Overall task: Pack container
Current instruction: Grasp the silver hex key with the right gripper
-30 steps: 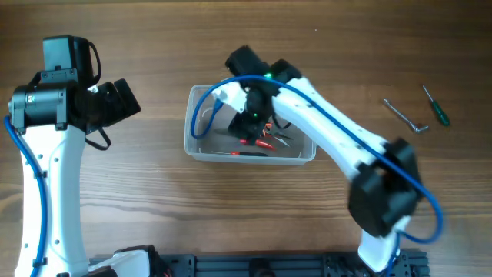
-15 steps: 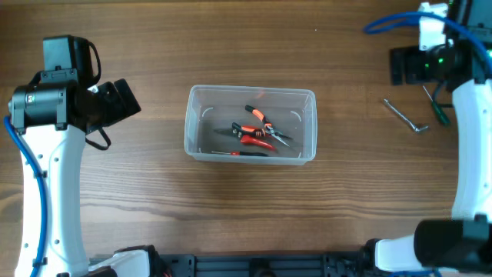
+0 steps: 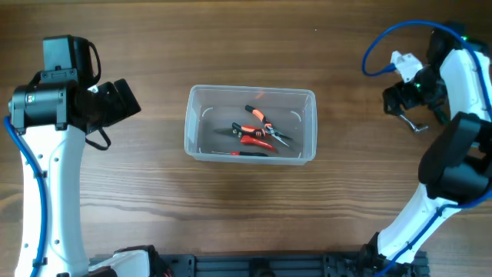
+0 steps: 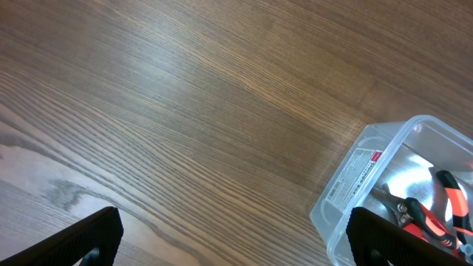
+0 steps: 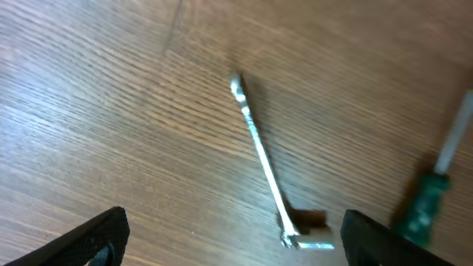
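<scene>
The clear plastic container (image 3: 251, 90) stands mid-table. It holds orange-handled pliers (image 3: 257, 132) and other small tools. It also shows at the right edge of the left wrist view (image 4: 353, 181). My left gripper (image 3: 117, 102) is open and empty over bare wood left of the container (image 4: 233, 244). My right gripper (image 3: 398, 100) is open and empty at the far right. It hovers over a silver hex key (image 5: 262, 159), which lies between its fingers (image 5: 233, 247). A green-handled screwdriver (image 5: 423, 207) lies just right of the key.
In the overhead view only the hex key's bent end (image 3: 419, 127) shows past my right arm, and the screwdriver is mostly hidden by the arm. The table is brown wood. A white label (image 4: 362, 168) is on the container's near wall.
My right arm has left the container and swung to the far right, ending over the hex key. The left arm and the container have not moved.
</scene>
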Available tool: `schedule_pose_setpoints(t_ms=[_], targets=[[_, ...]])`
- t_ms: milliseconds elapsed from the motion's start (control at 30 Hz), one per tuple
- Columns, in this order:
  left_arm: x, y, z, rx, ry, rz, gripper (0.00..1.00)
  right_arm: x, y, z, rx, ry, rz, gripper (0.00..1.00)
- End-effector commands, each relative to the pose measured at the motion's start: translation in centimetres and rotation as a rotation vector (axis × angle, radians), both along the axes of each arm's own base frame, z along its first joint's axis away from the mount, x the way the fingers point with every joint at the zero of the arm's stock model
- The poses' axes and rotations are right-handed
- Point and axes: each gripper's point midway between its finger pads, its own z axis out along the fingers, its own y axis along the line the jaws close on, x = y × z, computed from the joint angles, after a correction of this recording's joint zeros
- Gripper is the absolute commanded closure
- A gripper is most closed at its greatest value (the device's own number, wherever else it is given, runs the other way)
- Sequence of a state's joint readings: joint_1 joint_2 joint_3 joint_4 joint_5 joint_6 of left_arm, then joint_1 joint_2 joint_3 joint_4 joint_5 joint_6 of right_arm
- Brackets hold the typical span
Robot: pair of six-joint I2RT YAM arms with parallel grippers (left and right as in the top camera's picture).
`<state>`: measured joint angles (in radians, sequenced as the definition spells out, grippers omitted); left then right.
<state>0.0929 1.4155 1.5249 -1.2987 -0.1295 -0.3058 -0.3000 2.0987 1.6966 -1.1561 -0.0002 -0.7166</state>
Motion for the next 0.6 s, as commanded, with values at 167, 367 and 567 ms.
schedule_pose_setpoints(t_ms=[167, 367, 567], targets=[[0.1, 0.0, -0.2, -0.014, 0.003, 0.018, 0.00, -3.0, -0.9, -4.7, 0.060, 0.100, 0.013, 0.11], [0.0, 0.0, -0.2, -0.014, 0.003, 0.018, 0.00, -3.1, -2.4, -6.5, 0.044, 0.061, -0.027, 0.16], [0.1, 0.0, -0.2, -0.014, 0.003, 0.018, 0.00, -2.3, -2.8, -6.7, 0.029, 0.022, -0.026, 0.27]])
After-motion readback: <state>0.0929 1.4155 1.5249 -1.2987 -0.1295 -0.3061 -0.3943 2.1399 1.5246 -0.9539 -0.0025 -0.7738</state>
